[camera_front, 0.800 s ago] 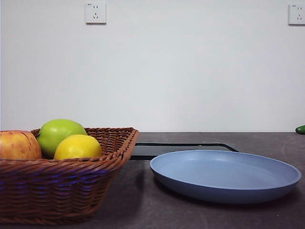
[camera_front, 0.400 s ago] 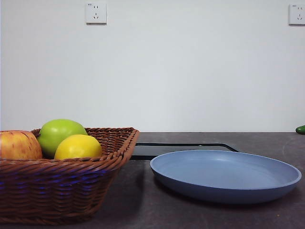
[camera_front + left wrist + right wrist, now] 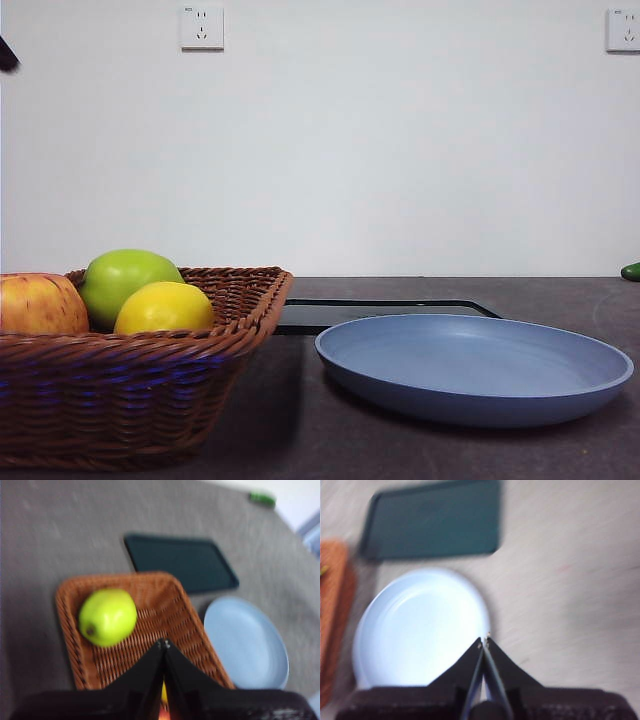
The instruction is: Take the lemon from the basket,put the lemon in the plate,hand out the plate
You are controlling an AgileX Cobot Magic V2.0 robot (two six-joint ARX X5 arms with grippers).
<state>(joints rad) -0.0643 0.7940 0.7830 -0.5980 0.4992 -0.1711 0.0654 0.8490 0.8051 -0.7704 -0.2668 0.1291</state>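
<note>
The yellow lemon (image 3: 163, 308) lies in the brown wicker basket (image 3: 130, 395) at the front left, beside a green apple (image 3: 128, 280) and a red-yellow apple (image 3: 38, 304). The light blue plate (image 3: 475, 368) sits on the table to the right of the basket. My left gripper (image 3: 163, 643) is shut and hovers high above the basket (image 3: 185, 615); only a sliver of the lemon (image 3: 163, 694) shows between its jaws. My right gripper (image 3: 484, 641) is shut and hovers high above the edge of the plate (image 3: 420, 627).
A flat black tray (image 3: 380, 312) lies behind the plate, also in the left wrist view (image 3: 182, 562) and the right wrist view (image 3: 432, 525). A small green object (image 3: 630, 271) lies at the far right table edge. A black arm tip (image 3: 6, 55) shows at the upper left.
A black arm tip has come into the front view at the upper left edge. The fruit, basket and plate have not moved.
</note>
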